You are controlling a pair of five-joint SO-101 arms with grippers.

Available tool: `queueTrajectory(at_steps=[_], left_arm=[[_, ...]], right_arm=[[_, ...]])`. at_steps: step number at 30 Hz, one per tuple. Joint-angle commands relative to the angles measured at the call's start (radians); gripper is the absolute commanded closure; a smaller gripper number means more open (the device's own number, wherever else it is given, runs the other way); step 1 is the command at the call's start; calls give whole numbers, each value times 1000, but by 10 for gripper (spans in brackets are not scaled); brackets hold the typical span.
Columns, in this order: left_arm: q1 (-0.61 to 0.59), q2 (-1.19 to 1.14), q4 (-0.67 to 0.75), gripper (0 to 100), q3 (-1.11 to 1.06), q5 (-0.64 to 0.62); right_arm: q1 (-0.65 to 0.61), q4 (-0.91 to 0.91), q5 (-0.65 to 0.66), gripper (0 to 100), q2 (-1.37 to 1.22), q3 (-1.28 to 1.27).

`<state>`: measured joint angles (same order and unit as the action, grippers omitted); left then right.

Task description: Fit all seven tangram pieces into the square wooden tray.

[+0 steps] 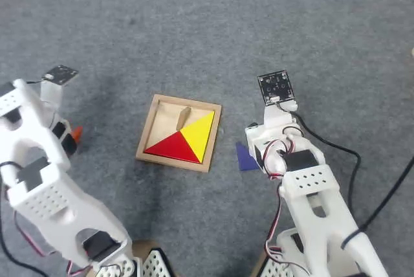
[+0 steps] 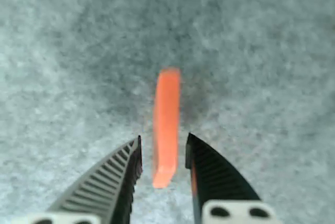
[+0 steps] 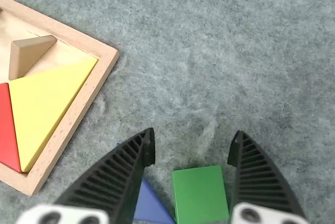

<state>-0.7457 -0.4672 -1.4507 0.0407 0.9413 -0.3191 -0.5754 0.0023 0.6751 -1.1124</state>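
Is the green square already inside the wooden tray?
No, the green square lies on the grey carpet between the open fingers of the right gripper, outside the tray.

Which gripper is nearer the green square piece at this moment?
Right. The right gripper is open and straddles the green square piece; the left gripper is on the other side of the wooden tray, around an orange piece.

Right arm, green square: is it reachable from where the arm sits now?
Probably yes. The right jaws stand open over the green square, which lies flat on the mat between them. The blue triangle lies close beside it, under one jaw, and might get caught.
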Motion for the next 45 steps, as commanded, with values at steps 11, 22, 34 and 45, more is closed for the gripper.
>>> queueTrajectory(at_steps=[11,22,34,45], left_arm=[[6,21,141,855,38,-35],[-5,11,61,840,35,135],[-23,9,181,793,33,244],[-25,-92,249,797,15,245]], right_arm=[[-5,8,12,757,39,5],[-5,10,12,757,39,5],[-5,8,12,757,39,5],[-42,10,12,757,39,-3]])
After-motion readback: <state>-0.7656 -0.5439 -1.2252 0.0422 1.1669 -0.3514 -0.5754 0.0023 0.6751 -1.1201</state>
